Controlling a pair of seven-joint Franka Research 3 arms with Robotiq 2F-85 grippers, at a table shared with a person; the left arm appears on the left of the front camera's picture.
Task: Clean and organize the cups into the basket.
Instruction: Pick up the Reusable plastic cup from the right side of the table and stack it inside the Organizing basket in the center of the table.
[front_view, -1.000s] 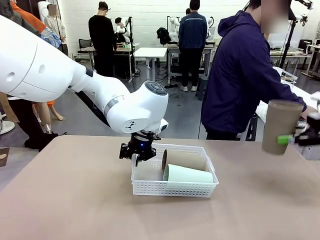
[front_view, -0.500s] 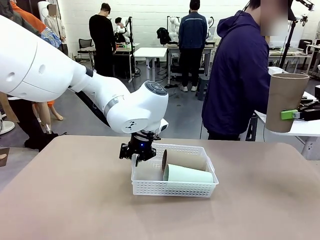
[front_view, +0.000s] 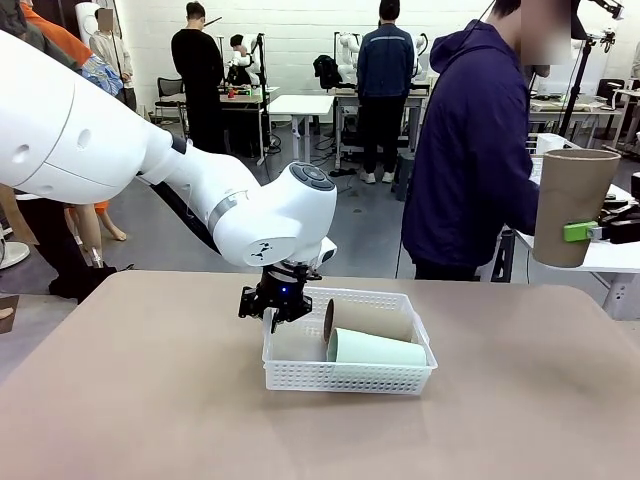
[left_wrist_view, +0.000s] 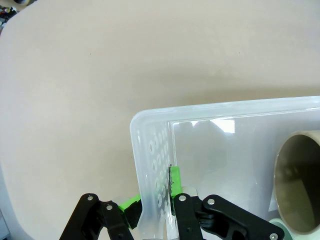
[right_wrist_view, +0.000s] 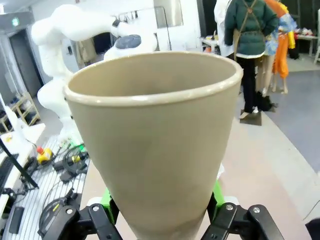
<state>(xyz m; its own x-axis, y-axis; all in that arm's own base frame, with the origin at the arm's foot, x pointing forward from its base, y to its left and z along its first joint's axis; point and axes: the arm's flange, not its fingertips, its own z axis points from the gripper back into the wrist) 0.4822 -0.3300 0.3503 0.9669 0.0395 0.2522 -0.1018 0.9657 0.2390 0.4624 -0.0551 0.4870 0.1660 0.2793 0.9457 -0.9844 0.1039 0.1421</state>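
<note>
R gripper (front_view: 600, 231) clamping tan cup (front_view: 570, 205) low on its side; light, stiff, slick. L gripper (left_wrist_view: 152, 205) pinching basket (left_wrist_view: 150, 150) wall.

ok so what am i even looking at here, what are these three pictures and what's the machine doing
It is a two-armed white robot at a tan table, filmed by three cameras. One camera looks across the table from the robot's side; a person stands beyond it. The other two sit on the wrists, looking along each gripper's fingers. The left gripper is shut on the wall of a white basket, which holds a brown cup and a mint green cup lying on their sides. The right gripper holds another brown cup upright in the air, at the table's right edge.
</note>
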